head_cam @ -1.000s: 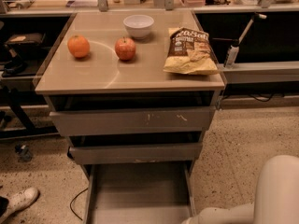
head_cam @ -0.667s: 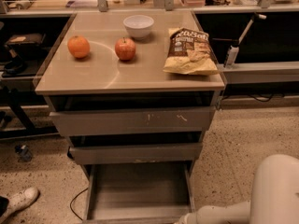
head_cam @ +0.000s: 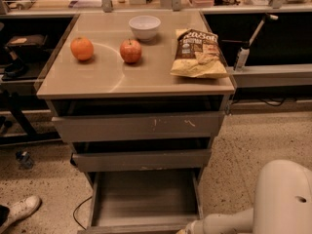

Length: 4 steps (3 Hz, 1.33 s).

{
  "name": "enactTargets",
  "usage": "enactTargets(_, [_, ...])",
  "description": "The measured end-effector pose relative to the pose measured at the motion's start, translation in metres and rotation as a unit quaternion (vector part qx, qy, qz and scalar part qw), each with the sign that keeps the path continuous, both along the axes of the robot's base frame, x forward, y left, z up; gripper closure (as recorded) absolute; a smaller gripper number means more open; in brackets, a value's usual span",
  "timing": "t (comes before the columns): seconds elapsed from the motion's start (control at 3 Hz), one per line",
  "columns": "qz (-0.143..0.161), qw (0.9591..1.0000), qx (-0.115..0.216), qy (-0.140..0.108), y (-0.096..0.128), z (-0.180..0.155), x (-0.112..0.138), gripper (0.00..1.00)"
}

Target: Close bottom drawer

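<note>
The bottom drawer is pulled far out of the grey-beige cabinet. Its flat floor is bare, and its plain front lies at the bottom edge of the camera view. My white arm comes in from the lower right. My gripper is at the bottom edge, by the right end of the drawer's front, and is mostly cut off by the frame.
The middle drawer and the scratched top drawer each stick out a little. On the cabinet top are an orange, an apple, a white bowl and a chip bag. A shoe is at the lower left.
My arm's end has moved left along the bottom edge, towards the right end of the bottom drawer's front. The bottom drawer has moved in a little.
</note>
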State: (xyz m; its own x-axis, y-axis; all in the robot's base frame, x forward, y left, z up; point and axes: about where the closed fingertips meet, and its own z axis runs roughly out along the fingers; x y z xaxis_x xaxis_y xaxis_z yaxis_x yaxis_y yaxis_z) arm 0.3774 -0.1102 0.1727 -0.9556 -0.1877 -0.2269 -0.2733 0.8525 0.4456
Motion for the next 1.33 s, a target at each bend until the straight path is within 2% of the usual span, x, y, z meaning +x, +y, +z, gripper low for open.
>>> enactTargets(0.33, [-0.004, 1.0000, -0.002, -0.006, -0.002, 0.001, 0.009, 1.00])
enactTargets(0.67, [-0.012, 0.9997, -0.005, -0.023, -0.006, 0.004, 0.040, 1.00])
enactTargets(1.0, [-0.012, 0.9996, -0.005, -0.023, -0.006, 0.004, 0.040, 1.00])
enactTargets(1.33, [-0.033, 0.9990, -0.001, -0.031, -0.006, 0.006, 0.055, 1.00])
